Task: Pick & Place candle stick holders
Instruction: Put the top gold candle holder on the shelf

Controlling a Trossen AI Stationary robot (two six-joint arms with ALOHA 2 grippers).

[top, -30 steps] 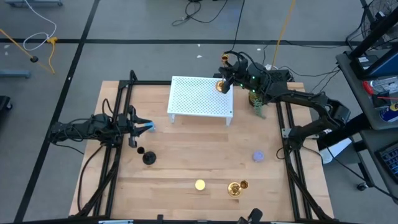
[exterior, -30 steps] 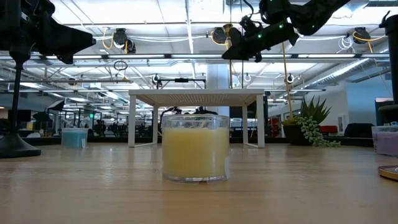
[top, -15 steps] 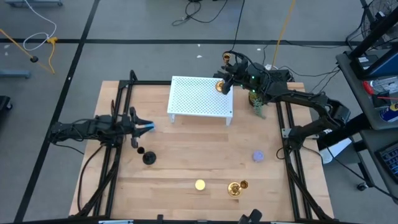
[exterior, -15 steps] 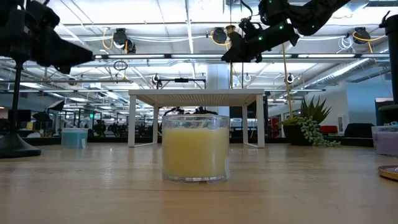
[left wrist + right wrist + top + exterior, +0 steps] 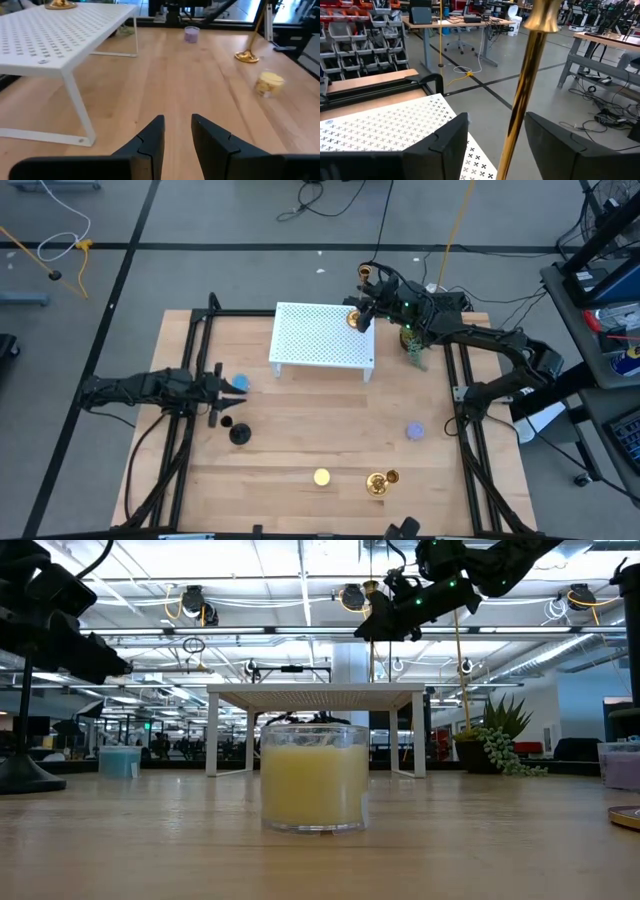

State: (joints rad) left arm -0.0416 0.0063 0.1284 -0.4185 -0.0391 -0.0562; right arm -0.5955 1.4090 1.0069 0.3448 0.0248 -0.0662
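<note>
My right jaws (image 5: 362,308) over far right corner of white rack (image 5: 300,345), spread apart; gold holder (image 5: 355,319) stands there, stem upright between them, untouched. Left jaws (image 5: 177,132) part open, empty, nearer black holder (image 5: 238,433).

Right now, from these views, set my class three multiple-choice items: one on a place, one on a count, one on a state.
1. The gold holder at the right end effector stands on: A the white rack; B the floor; C a candle.
2. Candle stick holders in the high view: A one; B three; C five.
3. The left end effector is: A open and empty; B shut on a holder; C shut on a candle.

Answers:
1 A: its base rests on the rack's corner.
2 B: that one, a second gold holder and a black holder.
3 A: its fingers stand apart with only bare table between them.
</note>
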